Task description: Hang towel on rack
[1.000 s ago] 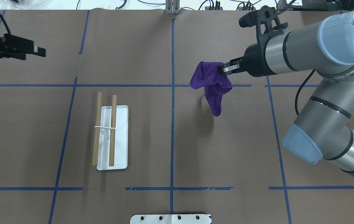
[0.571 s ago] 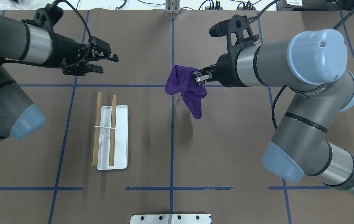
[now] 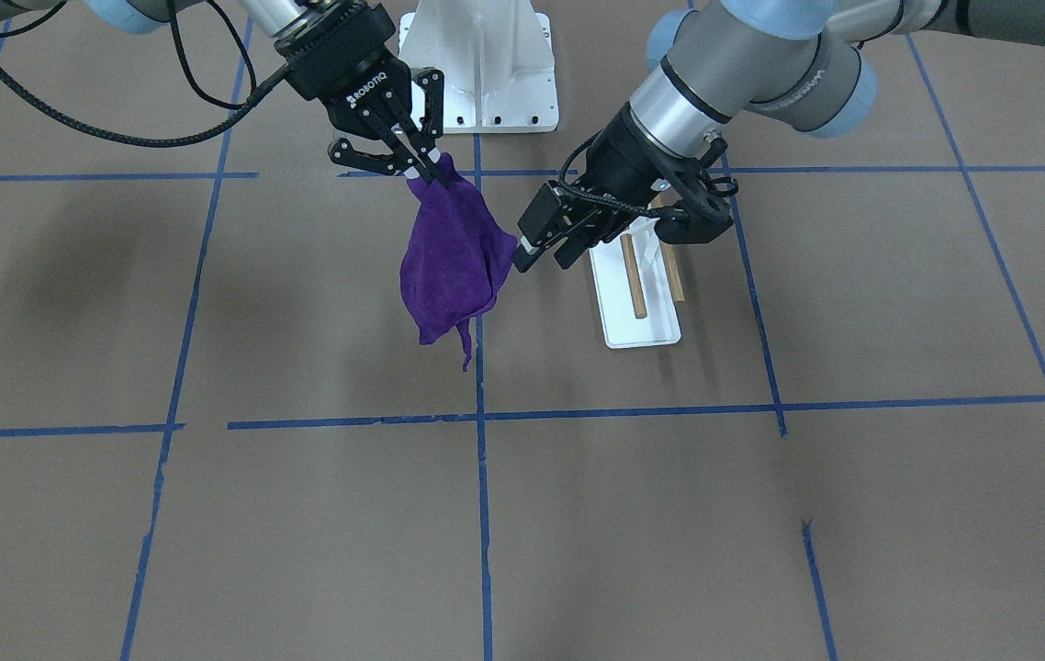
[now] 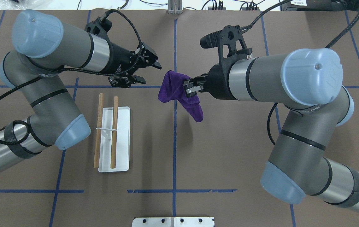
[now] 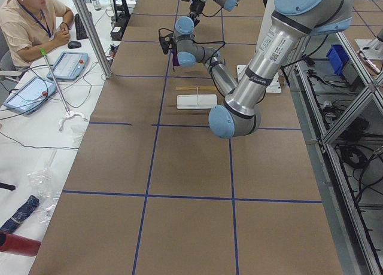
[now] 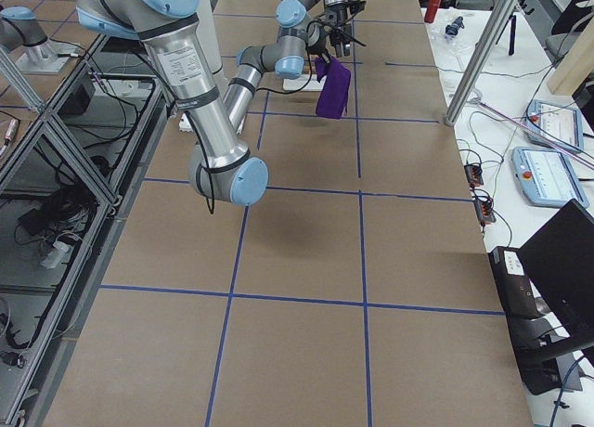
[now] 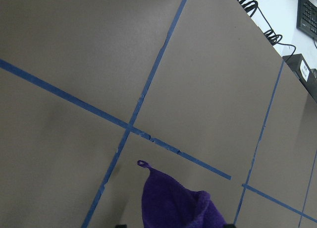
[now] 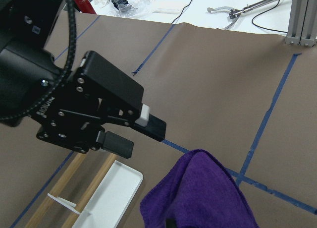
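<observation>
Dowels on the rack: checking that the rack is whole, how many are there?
2. One dowel sits over the white base plate; the other dowel runs parallel beside the plate's edge. Both fully visible.

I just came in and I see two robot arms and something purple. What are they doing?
The right gripper is shut on a purple towel, holding it up off the table. The left gripper is open, right beside the towel. The wooden rack stands on the table with nothing on it yet.

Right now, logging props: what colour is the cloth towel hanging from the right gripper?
Plain purple; the cloth towel shows best in the front-facing view.
</observation>
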You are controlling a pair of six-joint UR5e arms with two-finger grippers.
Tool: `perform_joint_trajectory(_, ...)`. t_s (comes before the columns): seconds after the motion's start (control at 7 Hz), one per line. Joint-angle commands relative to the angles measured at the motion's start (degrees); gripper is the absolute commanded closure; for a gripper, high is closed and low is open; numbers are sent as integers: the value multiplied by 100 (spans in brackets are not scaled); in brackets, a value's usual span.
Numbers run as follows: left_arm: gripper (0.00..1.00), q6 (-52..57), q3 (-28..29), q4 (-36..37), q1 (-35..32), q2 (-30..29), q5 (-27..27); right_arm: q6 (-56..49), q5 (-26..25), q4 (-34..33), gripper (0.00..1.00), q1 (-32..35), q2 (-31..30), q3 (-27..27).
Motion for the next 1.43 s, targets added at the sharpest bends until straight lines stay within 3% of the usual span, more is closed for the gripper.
perform_joint_trajectory(0.0,30,-190,101,41,133,-173,10,0,-99,18,100,-79,8,49)
perform_joint_trajectory(0.57,33,-190,101,32,362,-252,10,0,-160,9,100,-105,34,128)
perform_joint_trajectory(0.71,46,-199,83,23,362,-252,10,0,-178,18,100,-123,34,137)
perform_joint_trajectory(1.0,92,-190,57,6,362,-244,10,0,-187,9,100,-140,34,137)
perform_joint_trajectory(1.14,100,-199,22,6,362,-244,10,0,-187,9,100,-149,69,128)
perform_joint_trajectory(1.29,100,-190,13,14,362,-244,10,0,-187,9,100,-149,70,128)
